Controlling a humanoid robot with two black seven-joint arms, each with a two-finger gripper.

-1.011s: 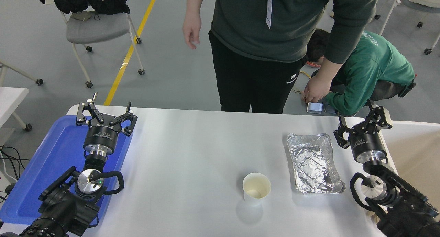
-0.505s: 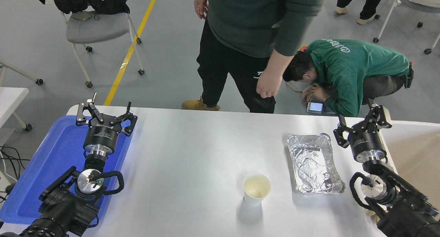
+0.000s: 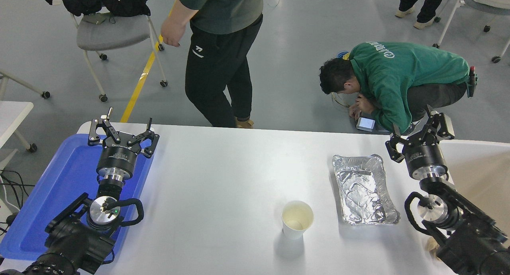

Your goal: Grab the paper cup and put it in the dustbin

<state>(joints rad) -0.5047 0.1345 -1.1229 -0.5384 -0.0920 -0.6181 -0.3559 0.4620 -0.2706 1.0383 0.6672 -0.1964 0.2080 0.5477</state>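
On the desk: the paper cup (image 3: 297, 219) stands upright, mouth up, on the bare white desk (image 3: 223, 175), near the front edge and a little right of centre.
Cup's neighbours: a crinkled foil tray (image 3: 364, 189) lies just to its right, apart from it; nothing touches the cup, so it looks free to be gripped from the side or from above.
Bin: the dustbin (image 3: 474, 145) sits off the desk's right edge, its pale rim and tan inside partly hidden behind the right arm.
Right gripper (image 3: 420, 132): raised near the desk's far right corner, between foil tray and bin, well apart from the cup; its jaws are spread and hold nothing.
Left gripper (image 3: 122, 133): parked over the blue tray (image 3: 48, 195) at the lower left, jaws apart and empty.
Stage: the pickup is not yet begun, judging by the untouched cup.
Next move calls for: reaching to the front and left past the foil tray without brushing it.
Risk: a light, empty cup may tip or crush under a firm squeeze.
Far side: one person stands, another crouches on the floor.
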